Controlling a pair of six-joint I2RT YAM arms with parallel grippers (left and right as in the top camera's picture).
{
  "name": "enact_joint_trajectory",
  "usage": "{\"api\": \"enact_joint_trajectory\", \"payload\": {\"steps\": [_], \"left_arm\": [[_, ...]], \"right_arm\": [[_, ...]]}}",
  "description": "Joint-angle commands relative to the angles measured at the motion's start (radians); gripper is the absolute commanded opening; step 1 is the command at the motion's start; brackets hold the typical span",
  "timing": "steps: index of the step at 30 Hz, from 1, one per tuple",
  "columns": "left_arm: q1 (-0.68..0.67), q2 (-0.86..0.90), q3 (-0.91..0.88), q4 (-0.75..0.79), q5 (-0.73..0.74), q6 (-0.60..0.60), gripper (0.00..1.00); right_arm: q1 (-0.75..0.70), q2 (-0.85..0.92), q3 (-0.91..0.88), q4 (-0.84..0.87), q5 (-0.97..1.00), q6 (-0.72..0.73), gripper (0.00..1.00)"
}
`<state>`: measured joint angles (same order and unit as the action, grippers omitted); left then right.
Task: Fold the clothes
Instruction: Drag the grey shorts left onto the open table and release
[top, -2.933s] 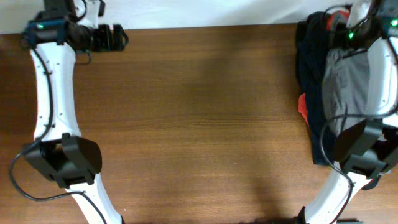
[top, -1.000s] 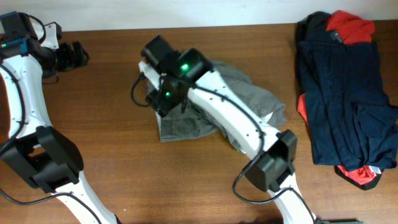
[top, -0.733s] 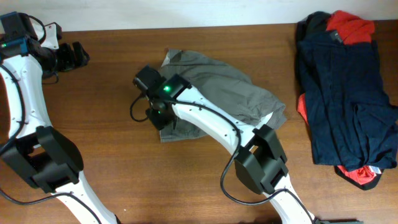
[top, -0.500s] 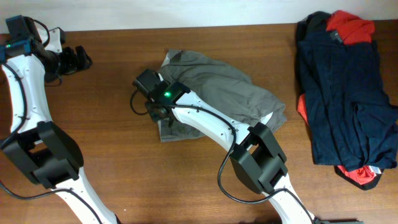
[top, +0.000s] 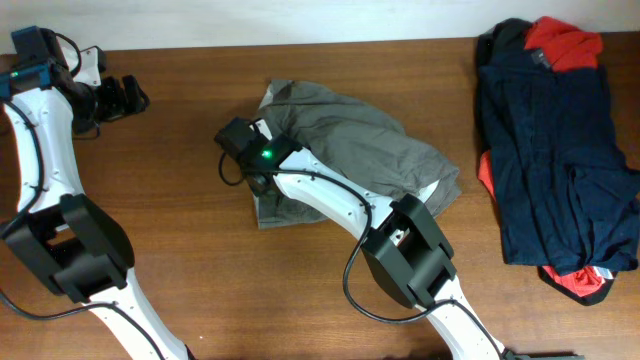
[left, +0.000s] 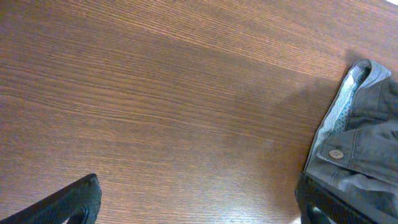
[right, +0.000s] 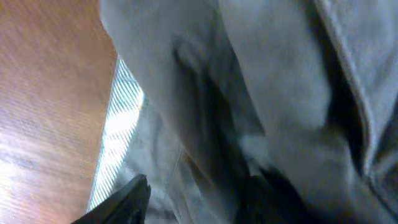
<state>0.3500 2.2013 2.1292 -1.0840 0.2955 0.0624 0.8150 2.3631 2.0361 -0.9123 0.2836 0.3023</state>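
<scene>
The table is brown wood, or a good imitation of it, with a fine straight grain and a soft satin sheen. The shorts are matt grey-khaki woven cloth, creased. Their waistband lining is a paler, finely patterned fabric, and the button looks like dull plastic. The navy garment and the red garment are matt cloth too. The left arm and right arm have smooth, glossy white shells with matt black joints.

The shorts are laid on the table toward its rear edge, centrally; the garment pile is stacked along the right edge.
</scene>
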Motion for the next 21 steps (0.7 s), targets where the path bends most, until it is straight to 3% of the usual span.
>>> {"api": "enact_joint_trajectory", "payload": {"steps": [1,7,13,21], "left_arm": [[0.0,0.005,-0.003,-0.002,-0.004,-0.006,0.99],[0.0,0.005,-0.003,-0.002,-0.004,-0.006,0.99],[0.0,0.005,-0.003,-0.002,-0.034,-0.006,0.99],[0.0,0.005,-0.003,-0.005,-0.077,-0.006,0.99]], "right_arm": [[0.039,0.003,0.04,-0.056,-0.028,-0.002,0.57],[0.088,0.003,0.04,-0.104,-0.165,-0.01,0.58],[0.1,0.049,0.038,-0.113,-0.167,-0.01,0.58],[0.099,0.101,0.038,-0.129,0.011,0.073,0.48]]}}
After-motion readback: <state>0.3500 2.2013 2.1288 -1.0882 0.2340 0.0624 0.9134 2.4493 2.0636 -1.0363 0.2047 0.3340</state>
